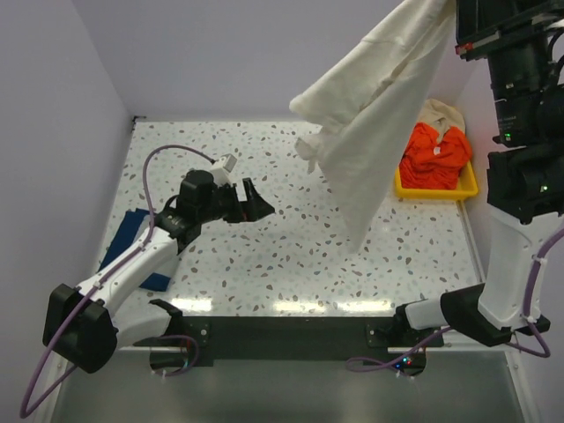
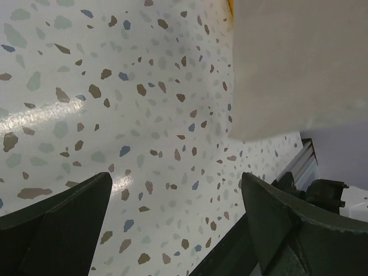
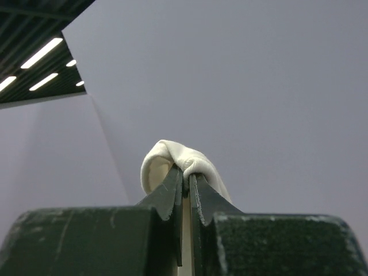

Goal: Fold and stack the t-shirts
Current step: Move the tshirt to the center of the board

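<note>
From above: cream t-shirt [image 1: 370, 115] hanging in a long bunched drape from high at the right edge, above the speckled worktop [image 1: 291, 256] and in front of the yellow tray [image 1: 436, 189] with orange cloth [image 1: 434, 154] in it. Lowest corner close to the worktop, contact impossible to tell. Navy t-shirt [image 1: 132, 242] lying at the left, partly under the left arm. Left claw [image 1: 256, 204] spread wide and empty, well apart from the drape. From the left wrist: fingers parted over bare worktop, cream fabric filling the upper right. From the right wrist: right claw [image 3: 185, 175] clenched on a small fold of the cream fabric. Probably light, limp and shapeless, prone to swinging and twisting. Best taken by the left claw at a free corner or hem, so as to spread it flat.
</note>
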Controlling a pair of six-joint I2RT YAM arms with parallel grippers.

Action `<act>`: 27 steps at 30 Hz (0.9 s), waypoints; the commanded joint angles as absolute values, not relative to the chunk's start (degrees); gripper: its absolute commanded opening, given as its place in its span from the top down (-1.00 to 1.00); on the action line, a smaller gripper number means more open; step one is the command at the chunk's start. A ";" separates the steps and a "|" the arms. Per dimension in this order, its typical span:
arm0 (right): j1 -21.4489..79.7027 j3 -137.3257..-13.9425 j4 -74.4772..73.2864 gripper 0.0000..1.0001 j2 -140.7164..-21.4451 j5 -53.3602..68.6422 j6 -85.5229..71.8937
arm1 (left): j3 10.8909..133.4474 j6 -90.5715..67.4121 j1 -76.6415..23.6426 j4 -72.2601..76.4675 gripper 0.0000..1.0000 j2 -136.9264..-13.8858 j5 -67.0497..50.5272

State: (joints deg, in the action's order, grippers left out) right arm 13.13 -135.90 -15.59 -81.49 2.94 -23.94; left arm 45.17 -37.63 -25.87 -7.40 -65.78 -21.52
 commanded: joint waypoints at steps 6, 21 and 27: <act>12.75 -125.53 -14.76 1.00 -86.04 3.79 -28.48 | 44.91 -38.85 -25.40 -5.53 -1.00 -65.13 -18.46; 3.94 -87.91 -25.13 -0.25 -92.39 6.34 -27.44 | 35.25 -38.85 -30.92 -2.12 -0.72 -68.46 -13.63; 12.21 -71.21 -26.45 -0.29 -81.66 -4.48 -23.47 | 35.68 -38.14 -40.42 1.49 -0.69 -77.49 -10.28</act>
State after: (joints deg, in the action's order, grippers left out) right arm 9.69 -73.78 -26.74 -88.14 1.34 -26.87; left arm 35.11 -38.81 -38.09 -3.97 -73.08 -12.82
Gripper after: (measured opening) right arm 0.647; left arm 0.849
